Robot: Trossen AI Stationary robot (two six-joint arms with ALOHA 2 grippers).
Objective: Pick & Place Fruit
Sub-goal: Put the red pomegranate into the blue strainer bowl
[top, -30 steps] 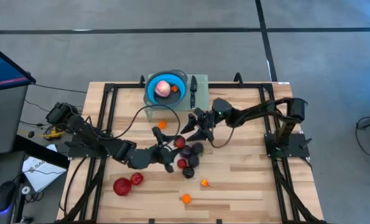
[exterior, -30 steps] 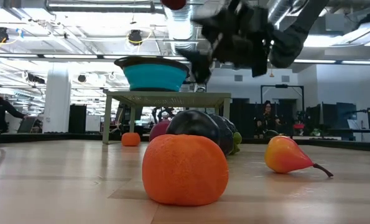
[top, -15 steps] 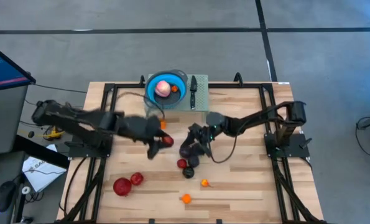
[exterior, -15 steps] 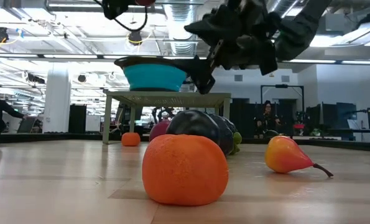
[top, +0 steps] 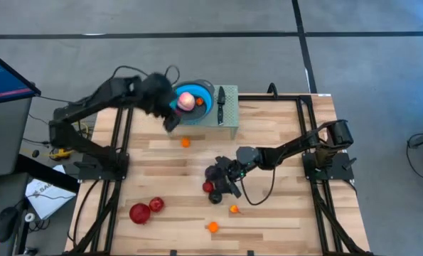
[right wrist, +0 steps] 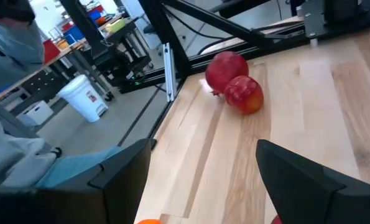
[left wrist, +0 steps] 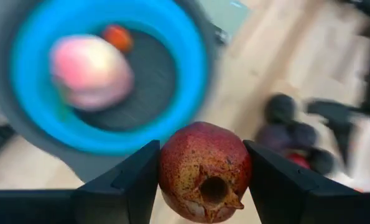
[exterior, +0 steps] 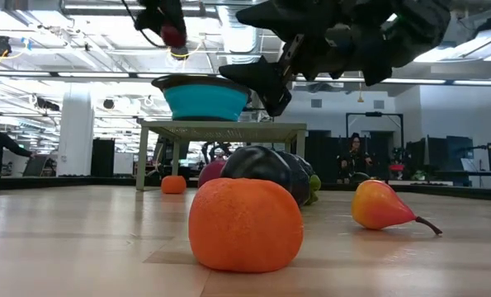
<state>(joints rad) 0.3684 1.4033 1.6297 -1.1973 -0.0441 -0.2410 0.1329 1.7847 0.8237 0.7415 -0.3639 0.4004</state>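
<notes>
Item: our left tool, gripping a red pomegranate, has swung up beside the blue bowl; right tool gapes empty over the dark fruit, release pending.

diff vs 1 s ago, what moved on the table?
The left gripper, clamped on a dark red pomegranate, lifted from the fruit pile at table centre and swung to the round blue bowl. The right gripper dropped toward the dark purple fruits, jaws open and empty. Unchanged: bowl contents, two red apples, small orange fruits.
</notes>
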